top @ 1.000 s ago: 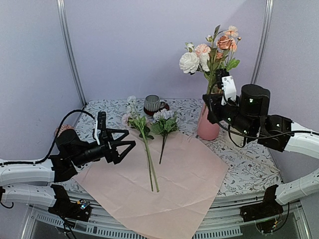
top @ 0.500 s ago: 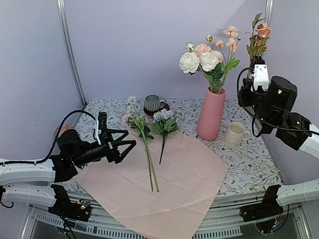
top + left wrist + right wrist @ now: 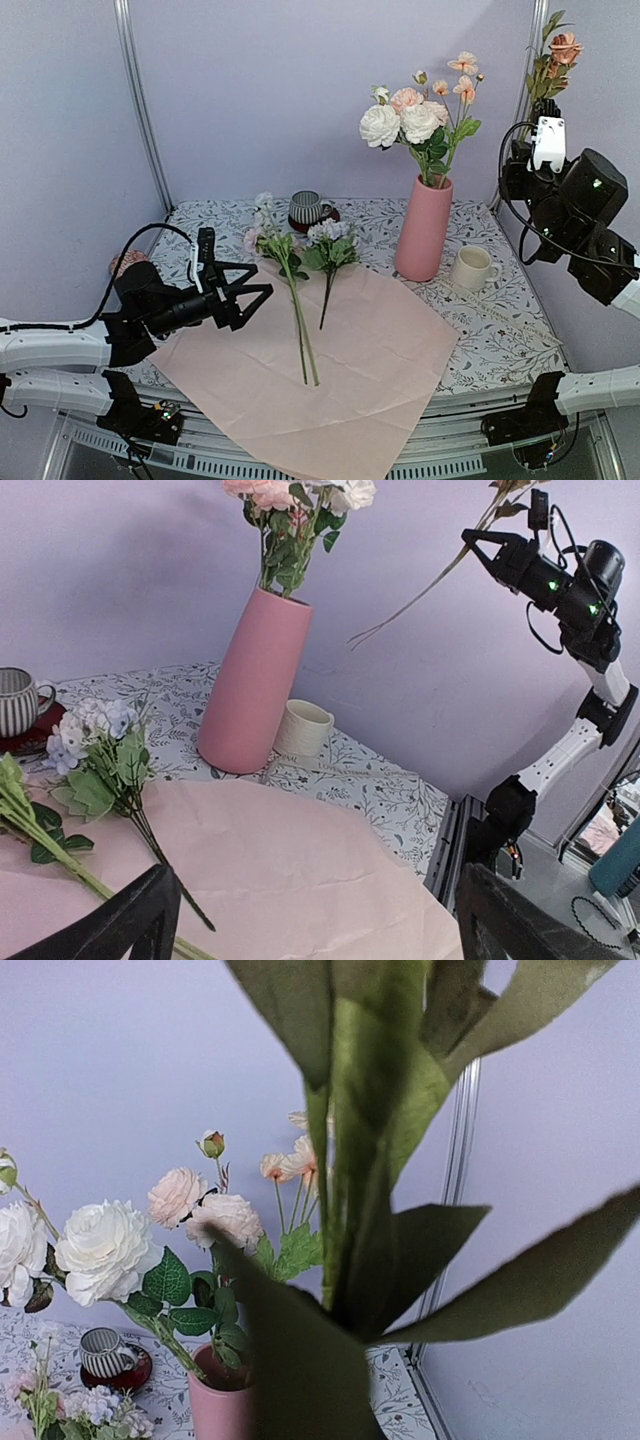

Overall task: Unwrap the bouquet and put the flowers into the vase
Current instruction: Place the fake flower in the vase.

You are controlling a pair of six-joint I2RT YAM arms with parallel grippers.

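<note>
Lilac walls close in a table (image 3: 500,330) with a leaf-patterned cover, and we see two arms working over it.

The left arm lies low and nearly level, reaching toward the middle. The left gripper (image 3: 255,305) hovers over the left part of the paper (image 3: 370,370), which lies flat as one pale pink sheet. Its jaws are spread wide with nothing between them, and its fingers (image 3: 130,920) frame the near edge of the left wrist view.

The right arm is bent upward at the far right. The right gripper (image 3: 546,108) is up beside the wall, about level with the vase's blooms. Its jaws are closed on one peach rose stem (image 3: 560,48). This stem stands nearly upright with the bloom on top. From the left wrist view, its bare lower end (image 3: 405,605) slants down toward the vase side. In the right wrist view, blurred leaves hide the fingers.

We count one vase (image 3: 423,230), pink and upright on the right part of the table. It holds a cluster of white, pink and peach blooms (image 3: 410,115).

Two sprays lie on the paper, a white and pink spray (image 3: 290,290) and a lilac sprig (image 3: 328,245). Both run front to back, with heads toward the back wall and stem ends toward the arms' bases.

We count two cups, a cream mug (image 3: 470,268) just right of the vase and a striped cup (image 3: 304,208) on a red saucer (image 3: 327,215).
</note>
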